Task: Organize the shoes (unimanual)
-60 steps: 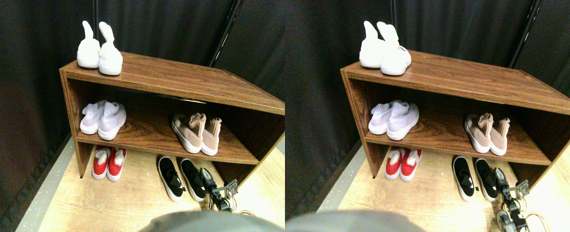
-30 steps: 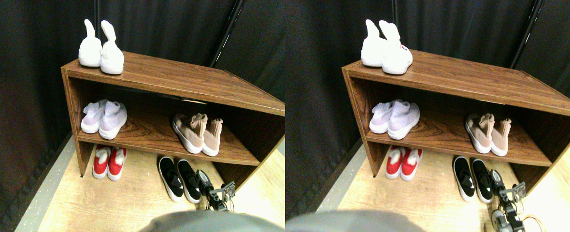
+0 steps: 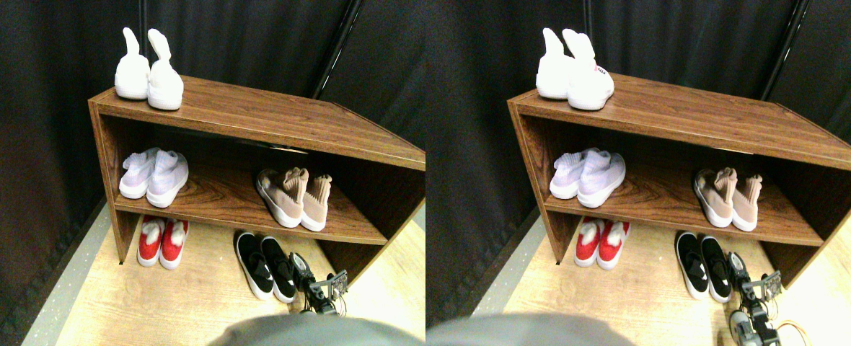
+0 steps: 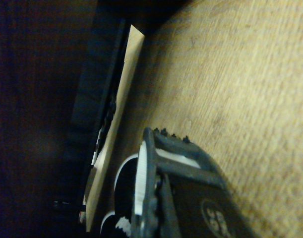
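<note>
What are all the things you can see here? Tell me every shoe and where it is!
white shoes: two, white, on top of the shelf unit at its left end
lavender shoes: two, pale lavender, middle shelf, left side
pink shoes: two, dusty pink with white soles, middle shelf, right side
red shoes: two, red with white, on the floor under the shelf, left side
black shoes: two, black with white soles, on the floor under the shelf, right side, close together
shelf unit: one, dark brown wood
floor: pale wood
curtain: black, behind the shelf unit
claw: one, dark, right beside the right black shoe
</note>
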Tool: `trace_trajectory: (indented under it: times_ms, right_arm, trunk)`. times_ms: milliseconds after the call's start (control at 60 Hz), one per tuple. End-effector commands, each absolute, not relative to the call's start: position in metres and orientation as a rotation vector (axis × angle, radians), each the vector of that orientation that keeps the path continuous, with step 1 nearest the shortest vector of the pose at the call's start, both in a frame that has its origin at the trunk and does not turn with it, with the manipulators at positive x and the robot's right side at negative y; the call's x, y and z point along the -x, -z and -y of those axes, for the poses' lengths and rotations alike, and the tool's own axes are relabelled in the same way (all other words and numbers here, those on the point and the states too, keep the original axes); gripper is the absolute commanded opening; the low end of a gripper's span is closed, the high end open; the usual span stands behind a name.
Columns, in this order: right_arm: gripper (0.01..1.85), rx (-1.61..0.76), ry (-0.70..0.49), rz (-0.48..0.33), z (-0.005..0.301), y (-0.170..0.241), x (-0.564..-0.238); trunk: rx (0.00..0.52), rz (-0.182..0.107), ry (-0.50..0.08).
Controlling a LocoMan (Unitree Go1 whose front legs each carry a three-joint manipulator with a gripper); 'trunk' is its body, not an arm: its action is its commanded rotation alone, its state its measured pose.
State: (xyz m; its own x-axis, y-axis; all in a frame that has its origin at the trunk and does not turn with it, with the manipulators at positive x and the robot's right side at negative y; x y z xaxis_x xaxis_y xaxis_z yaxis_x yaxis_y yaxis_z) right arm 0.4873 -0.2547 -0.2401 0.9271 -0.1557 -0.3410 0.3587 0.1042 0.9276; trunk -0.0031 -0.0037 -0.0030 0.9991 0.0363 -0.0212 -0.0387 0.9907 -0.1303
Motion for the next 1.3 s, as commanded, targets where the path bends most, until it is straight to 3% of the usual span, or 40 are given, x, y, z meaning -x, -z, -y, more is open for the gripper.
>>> trace_trajectory:
  times_ms: [17, 433, 683, 1200, 1300]
  right_arm:
    - [0.06, -1.425, 0.347, -0.170, 0.248, 0.233, -0.488]
    - [0.06, -1.436, 0.331, -0.186, 0.241, 0.235, -0.486]
    - [0.06, -1.380, 0.348, -0.155, 0.252, 0.234, -0.484]
    - [0.06, -1.241, 0.287, -0.033, 0.301, 0.175, -0.471]
    - [0.06, -1.268, 0.320, 0.030, 0.309, 0.167, -0.460]
  trunk:
    - [0.143, -0.027, -0.043]
    - [0.144, -0.026, -0.037]
    - [0.136, -0.014, -0.027]
    - [0.108, 0.034, 0.026]
    - [0.100, 0.042, 0.033]
